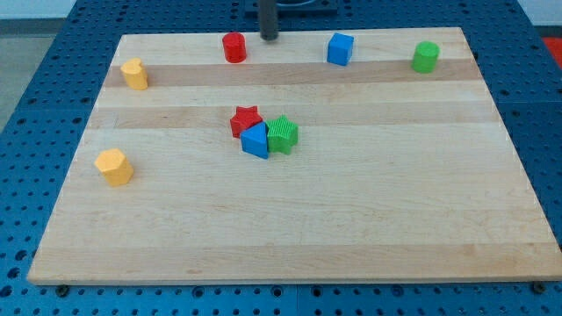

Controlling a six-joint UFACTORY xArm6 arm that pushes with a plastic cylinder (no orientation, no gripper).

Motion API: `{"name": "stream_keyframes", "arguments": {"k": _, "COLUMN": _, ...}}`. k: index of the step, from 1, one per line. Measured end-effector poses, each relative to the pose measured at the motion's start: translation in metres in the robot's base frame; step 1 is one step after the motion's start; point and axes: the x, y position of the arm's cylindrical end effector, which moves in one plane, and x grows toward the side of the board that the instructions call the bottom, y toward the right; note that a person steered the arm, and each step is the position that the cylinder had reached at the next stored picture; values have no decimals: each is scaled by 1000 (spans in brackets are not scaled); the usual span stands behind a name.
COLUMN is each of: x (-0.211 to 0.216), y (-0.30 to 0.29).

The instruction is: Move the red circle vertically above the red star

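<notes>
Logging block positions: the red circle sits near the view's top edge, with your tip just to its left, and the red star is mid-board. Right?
Not quite: my tip is just to the right of the red circle, as the camera view shows. The red star is mid-board.

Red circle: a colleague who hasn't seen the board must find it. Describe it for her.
On the wooden board, look along the view's top edge. The red circle stands there, just left of my tip. It's the only red block standing alone; the red star sits mid-board in a cluster.
</notes>
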Motion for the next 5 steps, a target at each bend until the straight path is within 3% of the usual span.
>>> {"name": "stream_keyframes", "arguments": {"k": 1, "x": 40, "y": 19}}
{"name": "stream_keyframes", "arguments": {"k": 2, "x": -10, "y": 4}}
{"name": "stream_keyframes", "arguments": {"k": 3, "x": -10, "y": 1}}
{"name": "stream_keyframes", "arguments": {"k": 4, "x": -10, "y": -73}}
{"name": "stream_keyframes", "arguments": {"k": 5, "x": -10, "y": -103}}
